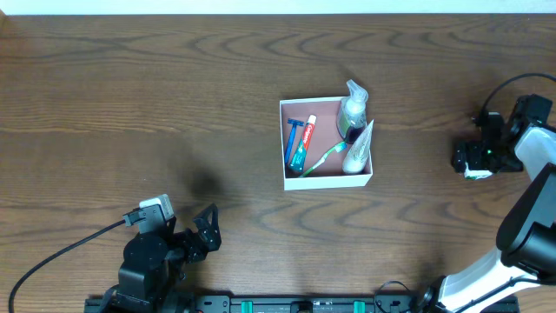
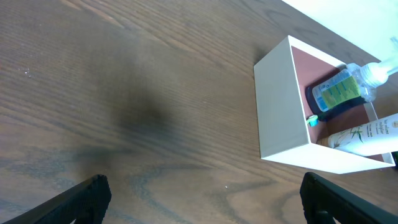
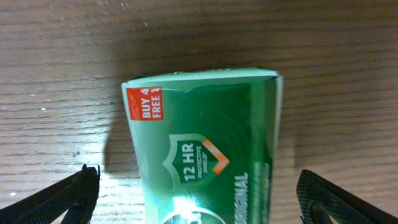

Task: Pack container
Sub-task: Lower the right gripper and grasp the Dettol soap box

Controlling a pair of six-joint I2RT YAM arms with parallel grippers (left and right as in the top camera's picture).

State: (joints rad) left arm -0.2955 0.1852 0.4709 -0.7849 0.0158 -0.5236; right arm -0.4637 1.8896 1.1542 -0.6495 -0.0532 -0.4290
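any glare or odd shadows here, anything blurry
Overhead: sharp, a soft dark shadow on the table left of the container. Left wrist: a similar dark smudge on the wood, container in focus. Right wrist: pale glare low on the green box, shadow at its left.

Left arm (image 1: 146, 265): you see matte black housings with a pale connector block on top.
Cable (image 1: 82, 241): black, thin, single strand.
Right arm (image 1: 537, 152): you see white shells over black joints.
Fingers (image 2: 81, 196): black, wedge-shaped.
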